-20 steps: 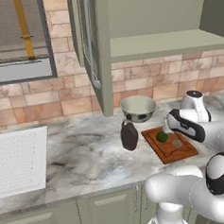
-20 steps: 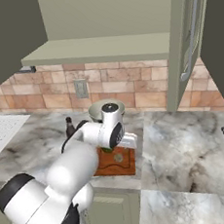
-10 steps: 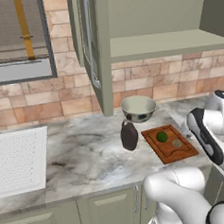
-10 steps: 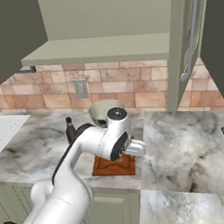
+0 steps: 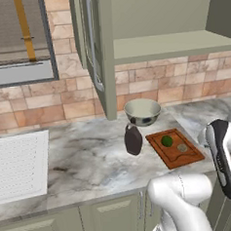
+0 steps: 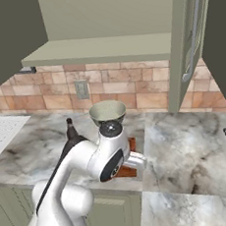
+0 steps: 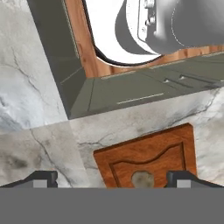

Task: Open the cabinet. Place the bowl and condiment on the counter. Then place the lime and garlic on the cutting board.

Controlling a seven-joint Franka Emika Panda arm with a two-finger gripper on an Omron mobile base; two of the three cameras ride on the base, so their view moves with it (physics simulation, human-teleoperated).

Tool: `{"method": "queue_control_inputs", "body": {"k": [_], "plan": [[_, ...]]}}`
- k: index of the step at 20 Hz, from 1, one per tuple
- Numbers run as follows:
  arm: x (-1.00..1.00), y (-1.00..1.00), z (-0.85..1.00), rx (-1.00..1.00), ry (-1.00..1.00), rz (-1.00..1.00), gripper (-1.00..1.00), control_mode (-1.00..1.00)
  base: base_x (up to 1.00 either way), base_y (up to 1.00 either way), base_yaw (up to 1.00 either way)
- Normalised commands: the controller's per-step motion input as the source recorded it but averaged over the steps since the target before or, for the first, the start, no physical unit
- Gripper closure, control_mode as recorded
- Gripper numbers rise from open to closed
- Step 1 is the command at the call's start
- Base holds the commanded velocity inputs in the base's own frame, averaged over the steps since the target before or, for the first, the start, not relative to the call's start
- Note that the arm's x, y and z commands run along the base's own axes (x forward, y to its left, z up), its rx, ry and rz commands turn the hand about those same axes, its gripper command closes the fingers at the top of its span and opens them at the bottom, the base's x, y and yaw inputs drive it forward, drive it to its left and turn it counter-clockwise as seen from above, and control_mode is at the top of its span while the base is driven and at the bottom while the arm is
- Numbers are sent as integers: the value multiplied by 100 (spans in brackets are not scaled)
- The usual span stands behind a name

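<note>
While the garlic lay on the cutting board beside the lime, the tool hung wide and empty off to the right of it, by the board's right edge.

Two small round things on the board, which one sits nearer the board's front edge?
The garlic, the beige lump. The lime is the glossy green ball, farther back toward the bowl on the cutting board.
</note>
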Motion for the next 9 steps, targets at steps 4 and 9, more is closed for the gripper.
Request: {"method": "queue_control_inputs", "body": {"k": [4, 9], "plan": [[-65, 8, 12, 0, -12, -6, -100, -100, 0, 0, 0], [-45, 38, 17, -4, -10, -5, -100, -100, 0, 0, 0]]}}
